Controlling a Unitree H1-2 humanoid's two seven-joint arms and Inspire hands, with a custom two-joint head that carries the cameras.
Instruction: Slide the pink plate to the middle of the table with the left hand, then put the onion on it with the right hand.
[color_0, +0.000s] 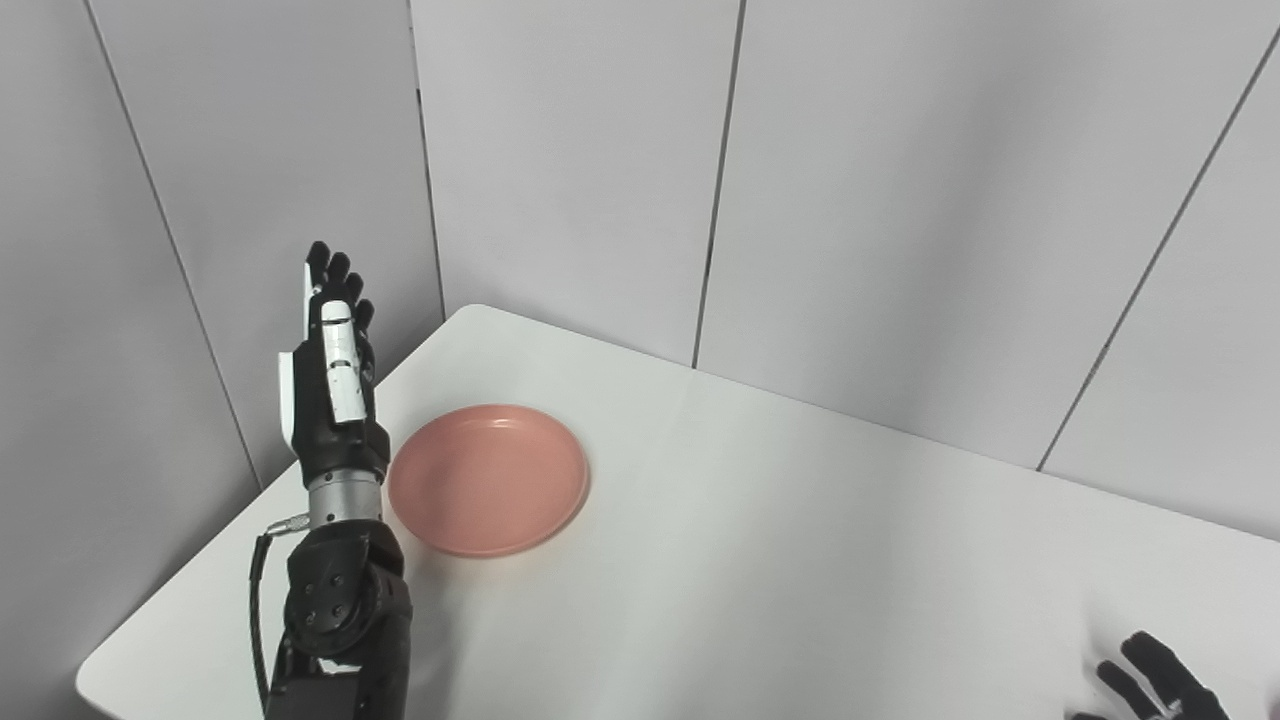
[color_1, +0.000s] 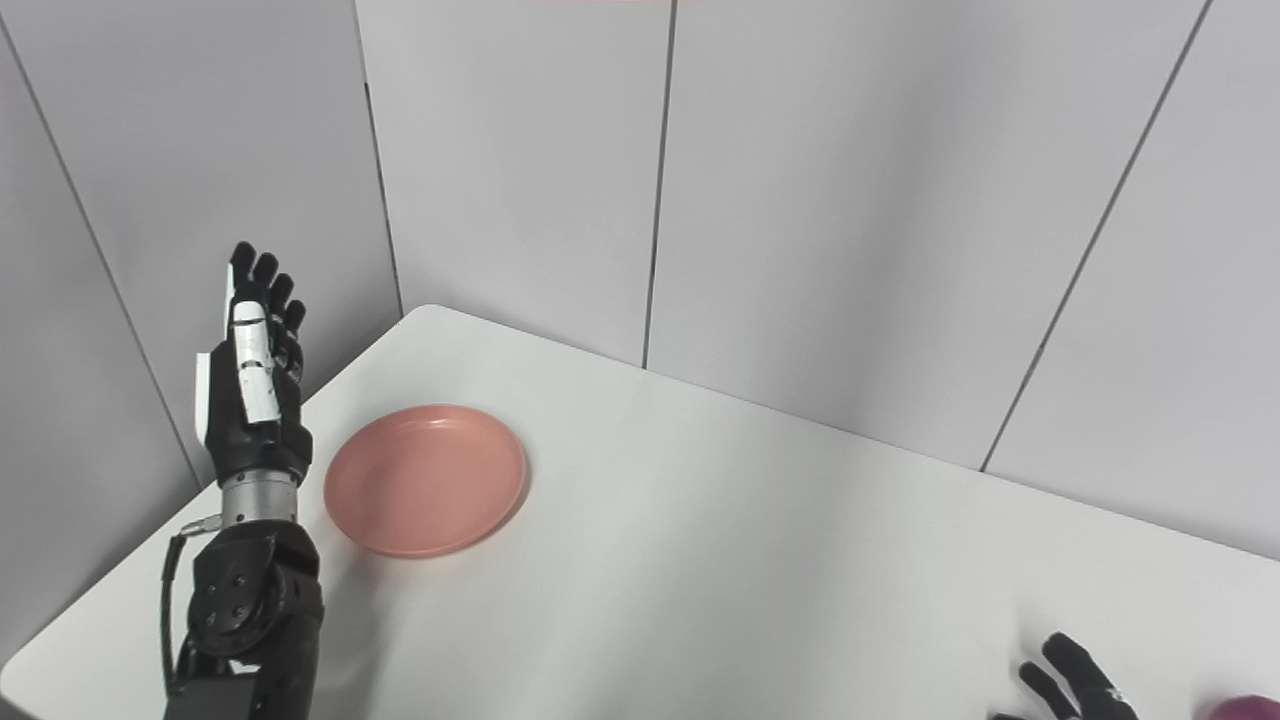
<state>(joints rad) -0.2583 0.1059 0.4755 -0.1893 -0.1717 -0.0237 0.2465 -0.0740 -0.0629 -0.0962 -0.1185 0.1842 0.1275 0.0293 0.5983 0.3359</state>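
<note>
While the left hand (color_0: 335, 370) stood upright beside the plate (color_0: 488, 479), fingers straight and holding nothing, the plate lay at the table's (color_0: 800, 560) left. Right hand (color_1: 1075, 685) showed spread fingertips only; onion (color_1: 1250, 708) barely peeked in just beside it.

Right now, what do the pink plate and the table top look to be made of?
Pink plate: probably plastic or melamine; even matte colour, soft sheen along the rim. Table: smooth white top, likely laminate, faintly glossy with dim reflections; its core cannot be told.

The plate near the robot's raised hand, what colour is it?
The plate is plain salmon pink, no pattern; the left eye view shows it best.
</note>
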